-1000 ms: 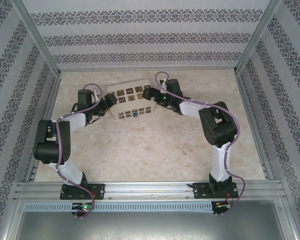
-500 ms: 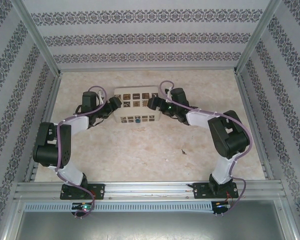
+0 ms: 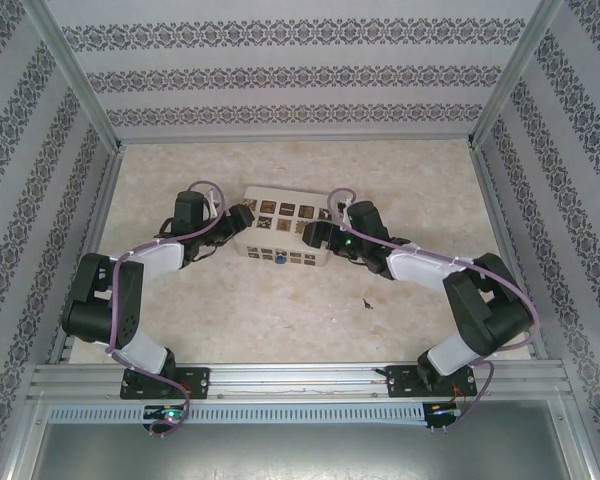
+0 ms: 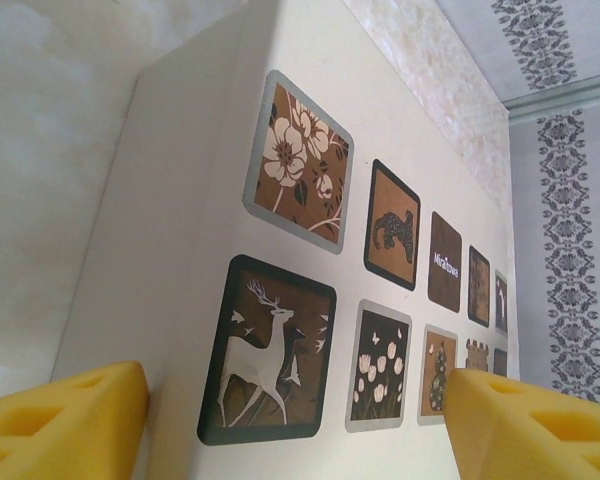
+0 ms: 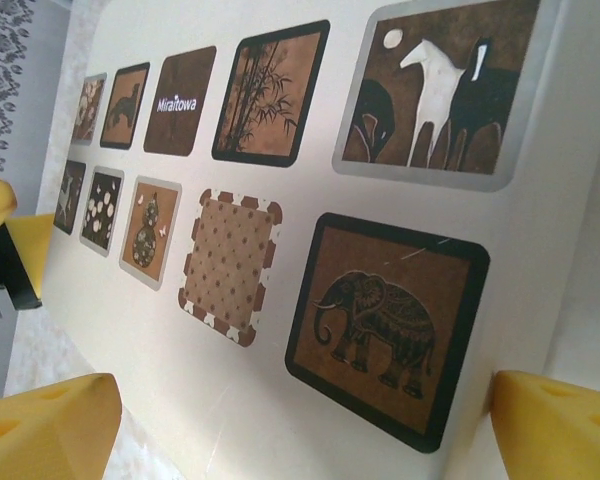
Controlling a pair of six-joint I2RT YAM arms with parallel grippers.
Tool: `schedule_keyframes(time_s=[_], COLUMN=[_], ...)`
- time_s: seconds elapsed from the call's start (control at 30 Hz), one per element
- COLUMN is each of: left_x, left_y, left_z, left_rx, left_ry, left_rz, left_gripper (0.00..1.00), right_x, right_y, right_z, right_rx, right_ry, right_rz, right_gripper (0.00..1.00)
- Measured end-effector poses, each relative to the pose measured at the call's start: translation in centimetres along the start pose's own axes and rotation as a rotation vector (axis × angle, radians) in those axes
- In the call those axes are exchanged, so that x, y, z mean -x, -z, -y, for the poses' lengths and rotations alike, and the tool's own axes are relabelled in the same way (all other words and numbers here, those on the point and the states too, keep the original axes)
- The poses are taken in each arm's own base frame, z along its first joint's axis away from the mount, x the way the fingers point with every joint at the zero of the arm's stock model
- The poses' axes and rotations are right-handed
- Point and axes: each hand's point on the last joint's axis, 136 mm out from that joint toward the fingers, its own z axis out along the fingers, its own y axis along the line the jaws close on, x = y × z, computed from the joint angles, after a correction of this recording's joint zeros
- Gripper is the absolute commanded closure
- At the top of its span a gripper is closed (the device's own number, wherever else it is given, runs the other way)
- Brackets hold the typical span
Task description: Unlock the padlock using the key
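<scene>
both arms have drawn the box (image 3: 280, 228) nearer.

2 end effectors flank the cream box (image 3: 283, 232); blue padlock (image 3: 280, 259) in front.

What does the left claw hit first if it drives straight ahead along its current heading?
The cream box with brown patterned tiles. The left claw sits open at the box's left end, with its yellow fingers straddling the tiled face, so it would likely press into the box almost immediately; exact gap unclear.

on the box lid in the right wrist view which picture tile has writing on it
The dark brown tile in the upper row, third from the left, with white lettering. The other tiles on the box show animals, plants or patterns.
</scene>
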Motion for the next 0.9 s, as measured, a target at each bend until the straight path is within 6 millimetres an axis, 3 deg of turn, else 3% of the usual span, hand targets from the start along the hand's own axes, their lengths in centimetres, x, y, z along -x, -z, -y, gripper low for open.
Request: schedule_keyframes(time_s=[0.3,0.63,0.77,0.9], left_x=[-0.9,-1.3,-1.5,-0.3], left_y=[-0.4,-0.5,0.1,2.5], left_z=[0.7,1.1,0.8,1.5], left_rx=[-0.012,-0.003,0.027,0.056], left_ry=[-0.025,-0.055,-0.061,-0.101], left_rz=[-0.026,-0.056,-0.072,-0.014], left_gripper=[0.22,0.16,0.14,0.13], right_x=[-2.1,-2.5,-2.1,-1.7], right_y=[1.6,2.4,4.1,7.1], right_z=[0.4,0.6,0.6,0.8], right_rx=[-0.028,-0.068,-0.106,-0.18], right_ry=[0.009,0.022,0.061,0.098], right_rz=[-0.014,-0.006,0.023,0.056], right_gripper=[0.07,0.06,0.05,0.06])
